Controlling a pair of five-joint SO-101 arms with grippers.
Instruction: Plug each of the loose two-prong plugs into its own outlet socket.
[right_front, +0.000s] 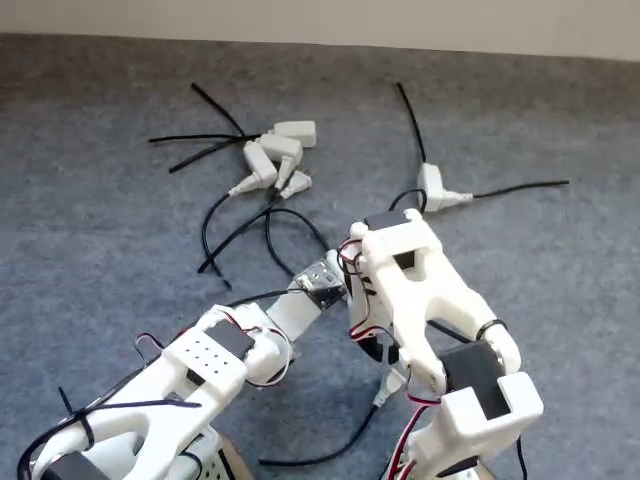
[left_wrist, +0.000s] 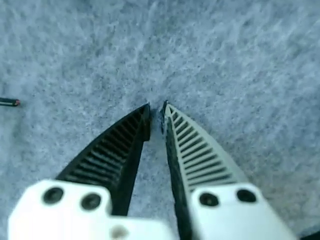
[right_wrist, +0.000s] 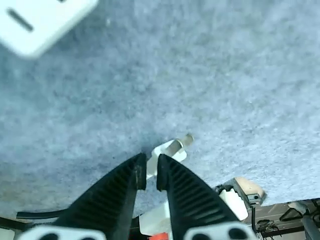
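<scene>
My right gripper (right_wrist: 150, 167) is shut on a white two-prong plug (right_wrist: 172, 147), whose metal prongs stick out past the fingertips. A white outlet socket (right_wrist: 45, 20) with a slot lies on the carpet beyond it. Under the right arm, a white plug (right_front: 384, 392) trails a black cable. My left gripper (left_wrist: 156, 116) hovers over bare grey carpet, shut with nothing between its fingers; it sits mid-table (right_front: 322, 280). A cluster of white plugs and sockets (right_front: 275, 155) lies at the far left. A joined plug and socket (right_front: 432, 187) lie at the far right.
Black cables (right_front: 250, 230) loop across the carpet between the cluster and the arms. A cable tip (left_wrist: 10, 102) lies off to one side of the left gripper. Part of the left arm (right_wrist: 240, 195) shows close beside the right gripper.
</scene>
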